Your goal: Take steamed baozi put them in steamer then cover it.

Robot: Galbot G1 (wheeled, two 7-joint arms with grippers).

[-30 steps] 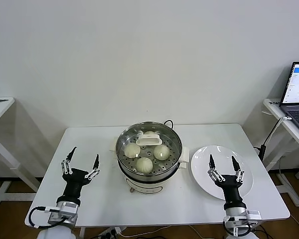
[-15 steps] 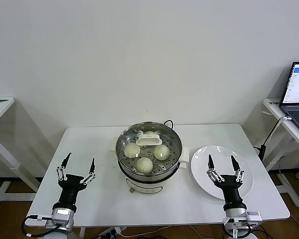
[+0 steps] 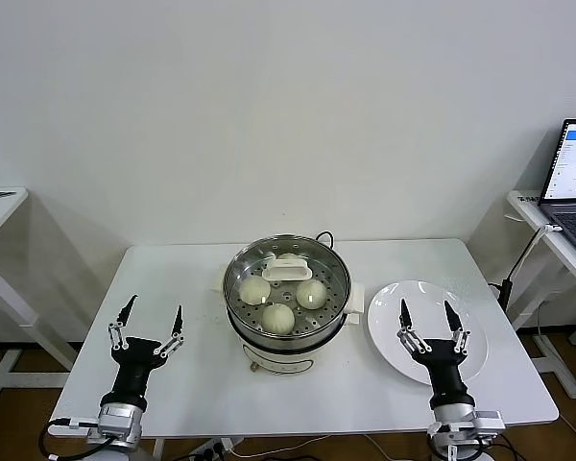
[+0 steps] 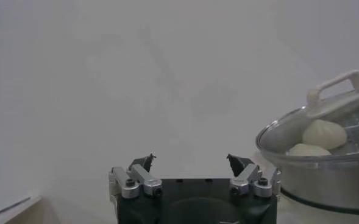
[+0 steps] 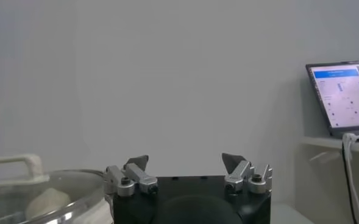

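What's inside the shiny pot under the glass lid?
Through the clear cover, four baozi sit on the holey tray inside the steamer. The cover's white handle partly hides the fourth, which shows behind it.

White table [image 3: 182, 279] with steamer [image 3: 286, 327], plate [image 3: 389, 331].

Cream-white pleated buns [image 3: 278, 317] sit in a shiny silver steamer [image 3: 286, 331] on a white base, under a clear lid [image 3: 286, 279] with a white handle, beside a plain white plate [image 3: 424, 305] on a white table [image 3: 211, 384].
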